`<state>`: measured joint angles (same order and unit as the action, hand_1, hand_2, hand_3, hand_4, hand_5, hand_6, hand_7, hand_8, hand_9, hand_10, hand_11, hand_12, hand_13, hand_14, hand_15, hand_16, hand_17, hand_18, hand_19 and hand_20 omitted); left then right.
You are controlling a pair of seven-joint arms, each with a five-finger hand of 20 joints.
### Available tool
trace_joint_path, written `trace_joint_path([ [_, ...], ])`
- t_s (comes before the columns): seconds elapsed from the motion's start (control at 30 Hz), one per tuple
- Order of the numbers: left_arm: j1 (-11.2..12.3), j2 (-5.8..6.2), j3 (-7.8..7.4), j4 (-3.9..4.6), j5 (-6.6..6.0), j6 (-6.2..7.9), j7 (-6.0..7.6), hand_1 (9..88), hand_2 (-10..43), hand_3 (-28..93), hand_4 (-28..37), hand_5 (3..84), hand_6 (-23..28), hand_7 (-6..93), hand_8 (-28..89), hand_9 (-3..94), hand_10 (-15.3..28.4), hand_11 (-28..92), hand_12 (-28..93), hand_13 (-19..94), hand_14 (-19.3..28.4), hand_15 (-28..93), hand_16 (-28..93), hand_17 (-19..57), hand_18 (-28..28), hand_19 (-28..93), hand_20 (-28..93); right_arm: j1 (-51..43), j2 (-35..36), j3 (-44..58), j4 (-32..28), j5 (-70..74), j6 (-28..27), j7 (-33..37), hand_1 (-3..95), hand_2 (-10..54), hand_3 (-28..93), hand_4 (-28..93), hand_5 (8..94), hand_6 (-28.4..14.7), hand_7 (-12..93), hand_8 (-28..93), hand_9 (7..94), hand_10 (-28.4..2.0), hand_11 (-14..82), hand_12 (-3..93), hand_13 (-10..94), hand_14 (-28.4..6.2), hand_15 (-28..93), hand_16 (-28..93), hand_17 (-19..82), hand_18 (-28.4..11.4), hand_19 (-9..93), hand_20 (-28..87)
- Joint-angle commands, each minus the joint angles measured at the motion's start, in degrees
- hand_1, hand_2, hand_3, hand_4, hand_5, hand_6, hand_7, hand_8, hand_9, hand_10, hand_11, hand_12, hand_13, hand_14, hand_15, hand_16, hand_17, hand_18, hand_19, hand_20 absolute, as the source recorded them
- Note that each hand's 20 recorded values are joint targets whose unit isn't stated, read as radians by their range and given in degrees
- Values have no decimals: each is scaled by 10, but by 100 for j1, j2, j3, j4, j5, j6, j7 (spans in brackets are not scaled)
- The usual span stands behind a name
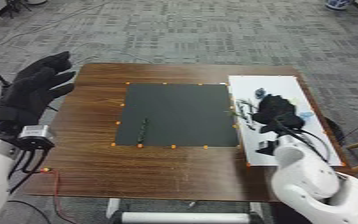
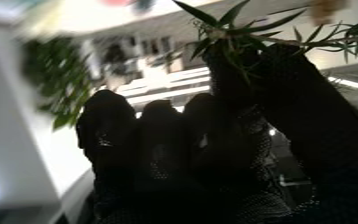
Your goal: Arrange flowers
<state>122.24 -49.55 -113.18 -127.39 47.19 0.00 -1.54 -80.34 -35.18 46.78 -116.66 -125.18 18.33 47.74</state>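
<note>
Green and leafy, the sprig point(image 2: 222, 34) was pinched in the right hand point(image 1: 275, 109) above the white board point(image 1: 286, 85) — so narrow a grip risked letting it twist loose — while the left hand point(image 1: 35, 87) hung relaxed.

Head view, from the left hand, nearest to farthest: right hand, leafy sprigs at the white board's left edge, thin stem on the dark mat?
1. Thin stem, left part of the dark mat.
2. Leafy sprigs, at the white board's left edge.
3. Right hand, over the board.
</note>
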Motion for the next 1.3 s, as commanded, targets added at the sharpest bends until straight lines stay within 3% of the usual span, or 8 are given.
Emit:
trace_joint_path([
  [0.03, -157, 48, 114, 47, -8, 6, -49, 260, -46, 675, -264, 225, 13, 203, -99, 160, 92, 219, 198, 69, 119, 429, -44, -107, 190, 392, 117, 1082, -1438, -903, 541, 128, -442, -236, 369, -83, 873, -149, 761, 19, 527, 291, 818, -87, 705, 622, 776, -103, 857, 512, 534, -227, 932, 703],
  [0.43, -263, 106, 224, 88, -10, -46, -50, 260, -46, 675, -262, 226, 14, 200, -98, 160, 91, 217, 197, 69, 120, 429, -43, -107, 191, 392, 117, 2247, -2591, -2145, 2066, 456, -1354, -114, 341, -42, 871, -147, 776, 29, 518, 298, 834, -83, 699, 621, 794, -96, 855, 506, 554, -223, 932, 709],
  [0.57, -287, 169, 193, 71, 14, 12, -14, 260, -44, 673, -259, 225, 15, 199, -97, 159, 91, 215, 197, 68, 120, 428, -44, -107, 190, 392, 117, 2261, -2760, -2139, 2099, 651, -1848, -265, 302, 20, 888, -151, 796, 34, 509, 302, 855, -82, 693, 609, 813, -92, 851, 494, 575, -222, 932, 711],
  [0.73, -543, 383, 251, 130, -5, -69, -67, 263, -41, 668, -255, 226, 17, 195, -96, 159, 92, 214, 197, 68, 121, 426, -43, -107, 191, 392, 117, 2200, -2954, -1986, 2039, 1164, -1972, -353, 260, 98, 896, -137, 815, 32, 504, 291, 873, -79, 691, 599, 830, -90, 846, 486, 594, -221, 932, 712],
  [0.97, -966, 659, 482, 204, -21, -212, -150, 264, -39, 664, -249, 223, 18, 193, -93, 156, 91, 214, 198, 68, 121, 425, -41, -108, 193, 392, 117, 2052, -3147, -1663, 2021, 1711, -2228, -330, 234, 153, 896, -122, 825, 26, 512, 225, 880, -79, 686, 591, 839, -89, 841, 480, 605, -220, 932, 711],
  [1.17, -1058, 670, 597, 218, -33, -228, -150, 264, -39, 662, -245, 222, 17, 191, -91, 155, 91, 213, 199, 66, 120, 420, -40, -109, 193, 392, 116, 1982, -3310, -1587, 2233, 1471, -2279, -156, 220, 190, 891, -119, 830, 21, 527, 110, 885, -79, 675, 596, 840, -90, 838, 482, 606, -217, 932, 709],
  [1.23, -1039, 653, 612, 217, -35, -207, -145, 263, -39, 663, -244, 222, 17, 191, -91, 154, 90, 212, 199, 66, 120, 420, -39, -109, 193, 391, 116, 1941, -3373, -1546, 2282, 1434, -2272, -129, 220, 201, 887, -122, 833, 20, 553, -11, 885, -79, 674, 595, 840, -90, 838, 482, 607, -217, 932, 707],
  [1.3, -1057, 644, 640, 225, -38, -215, -150, 263, -39, 662, -244, 222, 18, 190, -91, 154, 91, 212, 199, 66, 121, 420, -38, -109, 192, 391, 116, 1940, -3383, -1588, 2316, 1381, -2174, -108, 239, 167, 884, -131, 837, 23, 544, -34, 886, -77, 669, 594, 842, -88, 835, 480, 610, -216, 932, 702],
])
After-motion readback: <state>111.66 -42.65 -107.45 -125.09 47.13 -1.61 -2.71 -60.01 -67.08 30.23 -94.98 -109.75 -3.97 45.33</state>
